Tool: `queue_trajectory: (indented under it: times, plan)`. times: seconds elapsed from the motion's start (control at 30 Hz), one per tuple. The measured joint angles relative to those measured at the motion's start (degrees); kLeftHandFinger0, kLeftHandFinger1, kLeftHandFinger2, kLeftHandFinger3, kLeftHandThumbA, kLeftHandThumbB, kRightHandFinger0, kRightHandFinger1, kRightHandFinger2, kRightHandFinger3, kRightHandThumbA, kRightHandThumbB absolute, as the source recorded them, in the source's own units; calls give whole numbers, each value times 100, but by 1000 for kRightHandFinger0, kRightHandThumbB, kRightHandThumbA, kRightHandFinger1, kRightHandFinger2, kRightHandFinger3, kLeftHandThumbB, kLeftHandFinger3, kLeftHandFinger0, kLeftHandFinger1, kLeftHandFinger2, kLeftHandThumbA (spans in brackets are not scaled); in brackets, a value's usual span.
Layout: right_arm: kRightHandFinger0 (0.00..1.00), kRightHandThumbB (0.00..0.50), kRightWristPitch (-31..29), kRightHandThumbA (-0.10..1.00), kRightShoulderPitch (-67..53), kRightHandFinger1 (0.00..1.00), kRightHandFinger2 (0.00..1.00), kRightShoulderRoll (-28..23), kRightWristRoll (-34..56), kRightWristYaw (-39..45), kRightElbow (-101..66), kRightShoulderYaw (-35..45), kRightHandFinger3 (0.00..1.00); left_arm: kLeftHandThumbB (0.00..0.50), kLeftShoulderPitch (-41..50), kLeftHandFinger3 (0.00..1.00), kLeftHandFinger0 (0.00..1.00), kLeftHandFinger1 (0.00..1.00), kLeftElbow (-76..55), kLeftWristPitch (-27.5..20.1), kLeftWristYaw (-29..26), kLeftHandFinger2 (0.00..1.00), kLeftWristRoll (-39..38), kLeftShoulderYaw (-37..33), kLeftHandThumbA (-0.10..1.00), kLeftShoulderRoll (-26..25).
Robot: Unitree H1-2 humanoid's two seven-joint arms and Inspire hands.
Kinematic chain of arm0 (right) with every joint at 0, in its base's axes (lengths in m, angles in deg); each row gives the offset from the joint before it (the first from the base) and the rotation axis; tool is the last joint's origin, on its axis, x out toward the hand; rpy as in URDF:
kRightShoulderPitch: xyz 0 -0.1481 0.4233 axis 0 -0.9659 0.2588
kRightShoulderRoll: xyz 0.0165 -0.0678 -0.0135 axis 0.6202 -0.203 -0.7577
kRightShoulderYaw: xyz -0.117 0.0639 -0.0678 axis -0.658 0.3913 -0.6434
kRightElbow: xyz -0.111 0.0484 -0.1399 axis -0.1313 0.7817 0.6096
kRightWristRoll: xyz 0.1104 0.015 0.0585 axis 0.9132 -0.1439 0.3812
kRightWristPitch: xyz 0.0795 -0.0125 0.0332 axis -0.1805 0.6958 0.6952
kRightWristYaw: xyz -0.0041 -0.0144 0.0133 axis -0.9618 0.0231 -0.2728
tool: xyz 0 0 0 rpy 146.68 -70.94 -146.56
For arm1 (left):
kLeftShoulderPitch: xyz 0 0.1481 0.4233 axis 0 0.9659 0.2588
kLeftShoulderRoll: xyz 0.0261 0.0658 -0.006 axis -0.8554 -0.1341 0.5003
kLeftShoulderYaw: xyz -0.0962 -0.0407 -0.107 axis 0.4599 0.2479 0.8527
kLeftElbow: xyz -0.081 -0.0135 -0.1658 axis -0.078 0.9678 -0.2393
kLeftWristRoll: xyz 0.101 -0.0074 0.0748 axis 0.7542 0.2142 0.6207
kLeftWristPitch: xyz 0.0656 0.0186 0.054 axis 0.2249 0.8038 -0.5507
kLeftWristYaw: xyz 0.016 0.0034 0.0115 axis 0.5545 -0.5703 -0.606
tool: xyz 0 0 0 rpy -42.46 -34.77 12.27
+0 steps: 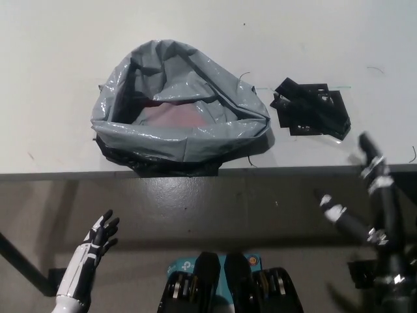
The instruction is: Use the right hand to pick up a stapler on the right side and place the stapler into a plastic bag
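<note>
Loads of bare desk (58, 45) behind and to the left of the plastic bag (179, 140). Bag mouth wide open and facing up, nothing over it, so free from above. Crumpled rim standing up all round, tallest at the back. Only a slim bare strip between bag and the black patch (311, 111) on the right. Right hand (368, 208) off the front edge, fingers (369, 151) spread, clear run up to that patch. Left hand (98, 244) low left, well apart.

A single view from the robot's head looks steeply down. The table (52, 52) with the plastic bag (195, 140) fills its upper half.
</note>
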Motion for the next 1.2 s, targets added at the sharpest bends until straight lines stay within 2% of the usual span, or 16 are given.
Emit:
queue_trajectory:
  times: [0.17, 0.23, 0.3, 0.4, 0.5, 0.63, 0.8, 0.9, 0.93, 1.0, 1.2]
  plan:
    - [1000, 312, 715, 747, 1003, 1000, 1000, -725, 0, 264, -200, 64, 1000, 0, 41, 1000, 1000, 1000, 0, 10, 0, 1000, -1, 4, 1000, 1]
    - [1000, 328, 924, 755, 1355, 1000, 1000, -837, 0, 335, -91, 48, 1000, 0, 55, 1000, 1000, 1000, 0, 13, 1, 1000, -1, 5, 1000, 1]
    - [1000, 313, 1198, 764, 1855, 1000, 1000, -942, -17, 447, 146, -15, 1000, 0, 63, 1000, 1000, 1000, -1, 16, 1, 1000, -3, 8, 1000, 1]
    - [1000, 295, 1552, 715, 2587, 1000, 1000, -1041, -97, 617, 729, -213, 1000, 0, 65, 1000, 1000, 1000, -3, 22, 1, 1000, -10, 12, 1000, 1]
    - [1000, 314, 1857, 659, 3254, 1000, 1000, -1089, -165, 779, 1465, -411, 1000, 0, 64, 1000, 1000, 1000, -10, 23, 3, 1000, -11, 14, 1000, 1]
    - [1000, 335, 2132, 718, 3885, 1000, 1000, -1104, -240, 944, 2387, -621, 1000, 0, 66, 1000, 1000, 1000, -55, 23, 4, 1000, -11, 18, 1000, 2]
    - [1000, 337, 2469, 710, 4817, 1000, 1000, -1101, -486, 1163, 4124, -1119, 1000, 1, 64, 1000, 1000, 1000, -142, 22, 14, 1000, -14, 20, 1000, 1]
    - [1000, 339, 2488, 708, 5218, 1000, 1000, -1032, -599, 1193, 5102, -1333, 1000, 1, 66, 1000, 1000, 1000, -180, 22, 31, 1000, -15, 23, 1000, 1]
    - [1000, 331, 2487, 651, 5299, 1000, 1000, -1004, -622, 1194, 5326, -1385, 1000, 0, 66, 1000, 1000, 1000, -187, 23, 37, 1000, -15, 23, 1000, 1]
    - [1000, 338, 2476, 711, 5432, 1000, 1000, -921, -693, 1194, 5771, -1500, 1000, 0, 63, 1000, 1000, 1000, -216, 23, 58, 1000, -15, 24, 1000, 1]
    - [1000, 344, 2421, 742, 5500, 1000, 1000, -719, -829, 1191, 6526, -1654, 1000, 0, 65, 1000, 1000, 1000, -232, 24, 65, 1000, -15, 30, 1000, 1]
